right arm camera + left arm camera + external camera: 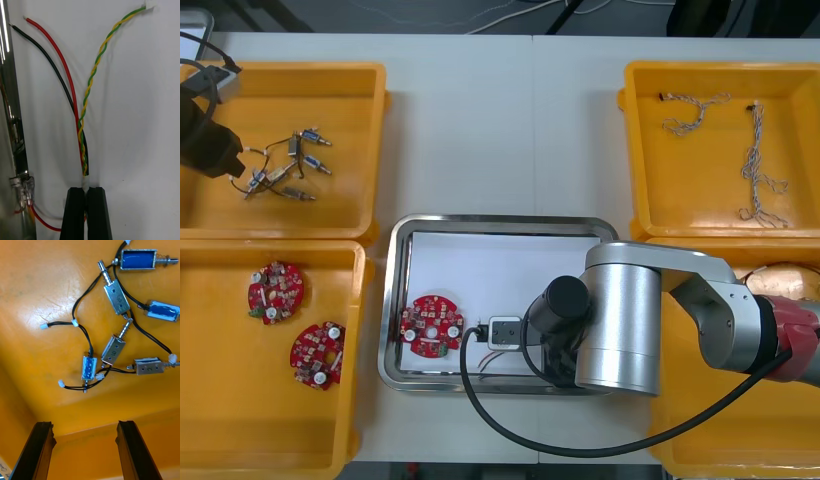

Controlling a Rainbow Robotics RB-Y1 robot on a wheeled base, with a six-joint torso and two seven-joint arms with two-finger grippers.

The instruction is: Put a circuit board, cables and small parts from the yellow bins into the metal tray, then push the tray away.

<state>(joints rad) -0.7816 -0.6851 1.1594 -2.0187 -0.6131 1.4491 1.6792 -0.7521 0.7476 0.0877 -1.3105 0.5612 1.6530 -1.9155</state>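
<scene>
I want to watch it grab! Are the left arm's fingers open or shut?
Open. The left arm's fingers stand apart, nothing between them, near the small metal parts in the yellow bin.

Table (480, 130) was light and plain, with one thin seam (532, 120) running from its far edge toward the middle. Beyond the far edge the floor (380, 15) was dark, with pale cords (520, 12) lying loose across it, and a grey flat thing (192, 25) sat at the far left corner, cut by the frame; couldn't tell what. At the right side sat a copper-coloured rounded thing (777, 277), partly hidden, kind unclear.
</scene>
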